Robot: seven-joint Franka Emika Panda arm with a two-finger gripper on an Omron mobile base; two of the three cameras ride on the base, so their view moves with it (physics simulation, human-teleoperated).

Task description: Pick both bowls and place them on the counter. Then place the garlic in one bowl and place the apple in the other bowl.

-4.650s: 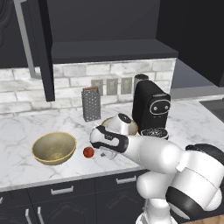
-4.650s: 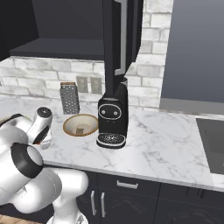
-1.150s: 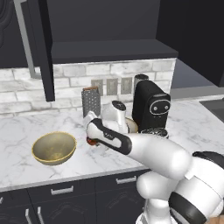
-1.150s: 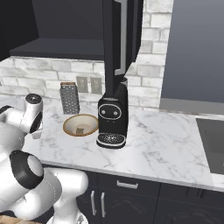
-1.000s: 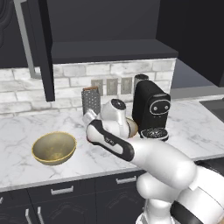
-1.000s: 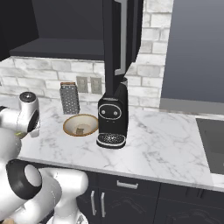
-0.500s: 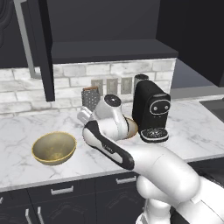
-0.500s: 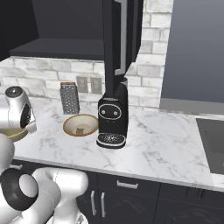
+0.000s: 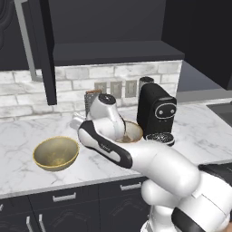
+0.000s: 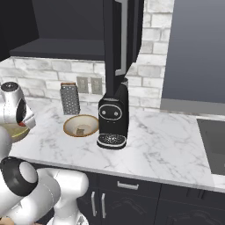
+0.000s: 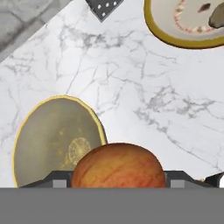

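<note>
Gripper (image 11: 118, 186) clenched on the shiny red apple (image 11: 118, 166) has lifted it off the counter, closing on the deep olive-tan bowl (image 11: 57, 142), lower left.

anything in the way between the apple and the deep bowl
Nothing visible does. The apple sits in the gripper above bare marble counter, and the deep olive-tan bowl lies open just beside it.

White veined marble counter (image 11: 144, 92), speckled matt ceramic bowl (image 11: 52, 140), glossy smooth apple (image 11: 118, 168)
</note>
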